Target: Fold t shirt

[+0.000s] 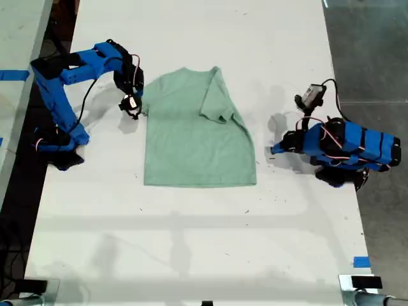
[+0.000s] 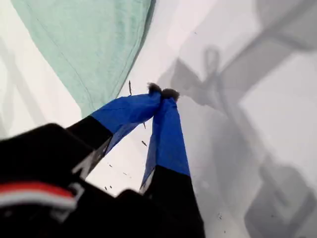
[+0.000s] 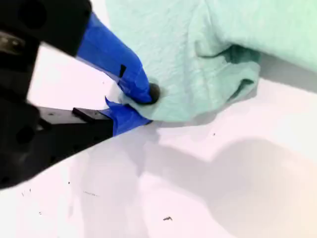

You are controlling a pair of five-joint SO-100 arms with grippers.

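Note:
The pale mint-green t shirt lies flat mid-table; one sleeve is folded over onto its body. At the exterior view's left, my second gripper pinches the shirt's side edge. The second wrist view shows its blue fingertips shut on a bunched bit of the t shirt. My first gripper rests low over the table at the exterior view's right, just off the shirt's hem corner. In the first wrist view, my first gripper is shut with nothing in it, and the t shirt lies beyond it.
The white table runs to dark floor on the exterior view's right. Blue tape marks the near right of the table in that view. The base of the arm at the exterior view's left sits by that side's table edge.

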